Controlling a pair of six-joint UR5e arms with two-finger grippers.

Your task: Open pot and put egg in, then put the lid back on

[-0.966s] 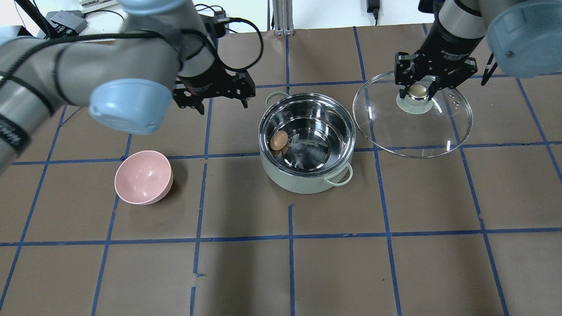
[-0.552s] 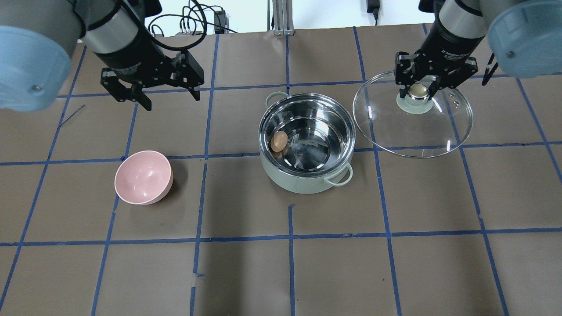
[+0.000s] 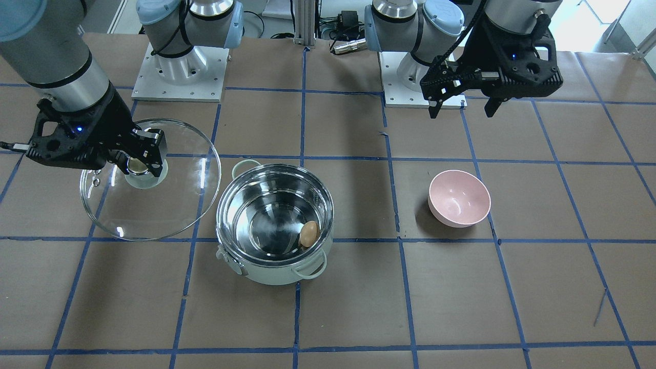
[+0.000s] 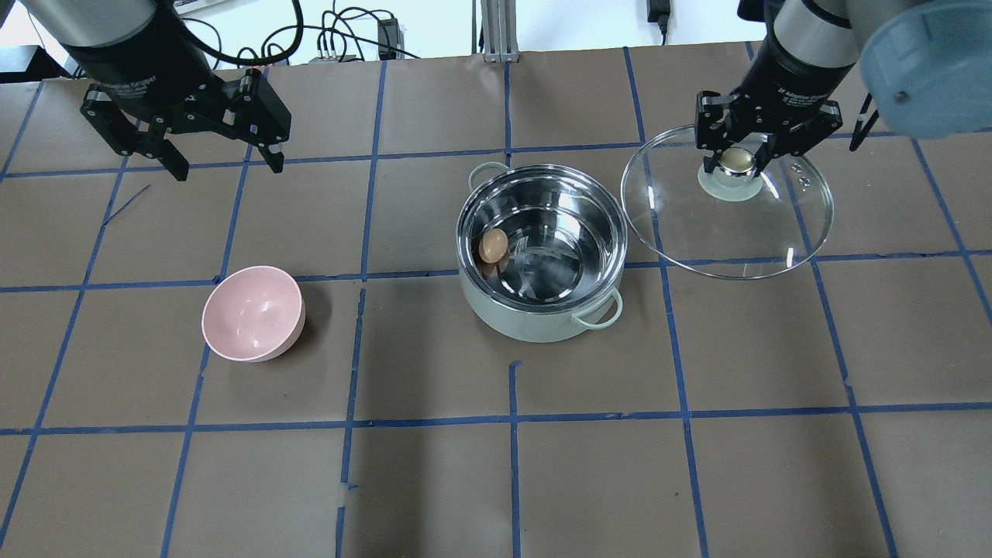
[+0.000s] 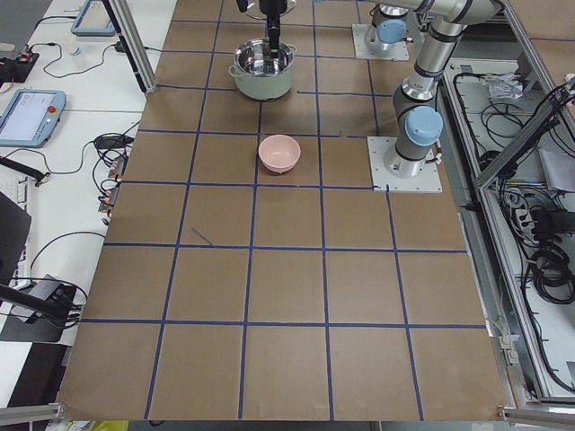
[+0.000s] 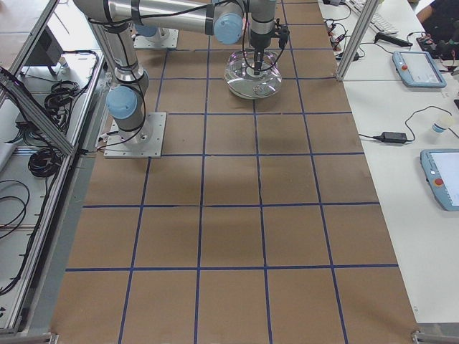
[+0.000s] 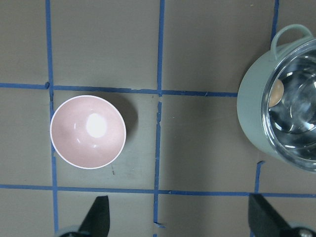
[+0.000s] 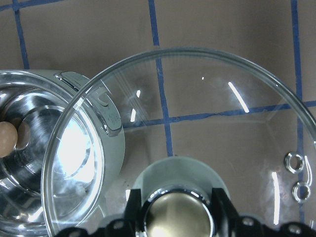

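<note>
The mint-green pot (image 4: 527, 322) stands open at the table's middle, also in the front view (image 3: 271, 274). The tan egg (image 4: 493, 246) lies inside it against the wall, and shows in the front view (image 3: 308, 233) and the left wrist view (image 7: 278, 91). My right gripper (image 4: 737, 160) is shut on the knob of the glass lid (image 4: 728, 232) and holds it just right of the pot. In the right wrist view the lid's (image 8: 163, 89) edge overlaps the pot's rim. My left gripper (image 4: 226, 167) is open and empty, high at the back left.
A pink bowl (image 4: 253, 312) sits empty to the left of the pot, below the left gripper (image 7: 180, 222); it also shows in the left wrist view (image 7: 88, 131). Blue tape lines grid the brown table. Both arm bases stand at the front edge.
My left arm has swung away from beside the pot to the back left, its gripper still open. The right gripper and lid have hardly moved.
</note>
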